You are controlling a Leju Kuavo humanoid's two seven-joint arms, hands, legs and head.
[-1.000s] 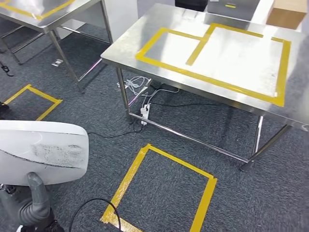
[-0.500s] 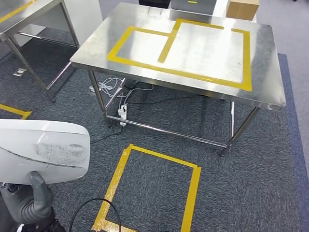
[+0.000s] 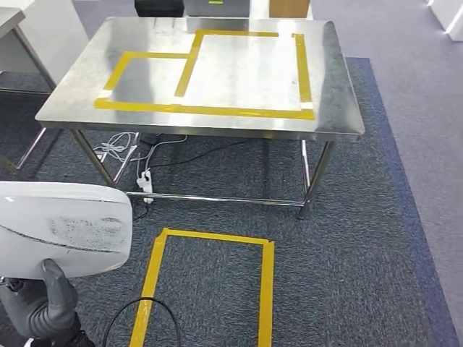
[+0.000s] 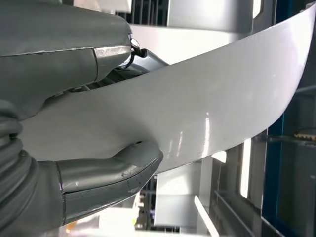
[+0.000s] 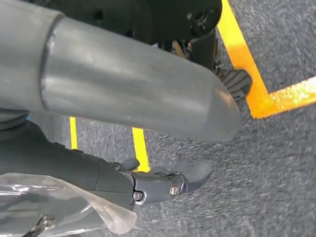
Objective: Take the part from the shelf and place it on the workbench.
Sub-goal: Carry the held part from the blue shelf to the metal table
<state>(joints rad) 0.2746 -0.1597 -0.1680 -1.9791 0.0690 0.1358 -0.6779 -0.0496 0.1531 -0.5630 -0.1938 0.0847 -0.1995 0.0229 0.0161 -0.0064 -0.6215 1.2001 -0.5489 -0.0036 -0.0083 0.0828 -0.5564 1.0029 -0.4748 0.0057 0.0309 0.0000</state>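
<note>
The white curved part (image 3: 63, 228) sits low at the robot's left side, above the grey carpet (image 3: 349, 246), gripped by the left hand (image 3: 46, 307): in the left wrist view the thumb (image 4: 111, 173) presses one face and the fingers (image 4: 108, 54) the other. The right hand (image 5: 149, 177) hangs above the carpet, its fingers extended and loosely apart, holding nothing. Ahead stands the steel workbench (image 3: 338, 94), marked with yellow tape (image 3: 202, 110). A yellow tape square (image 3: 210, 237) lies on the carpet before it.

Workbench (image 3: 338, 108) top bare (taped outlines only); cables (image 3: 117, 148) underneath.
</note>
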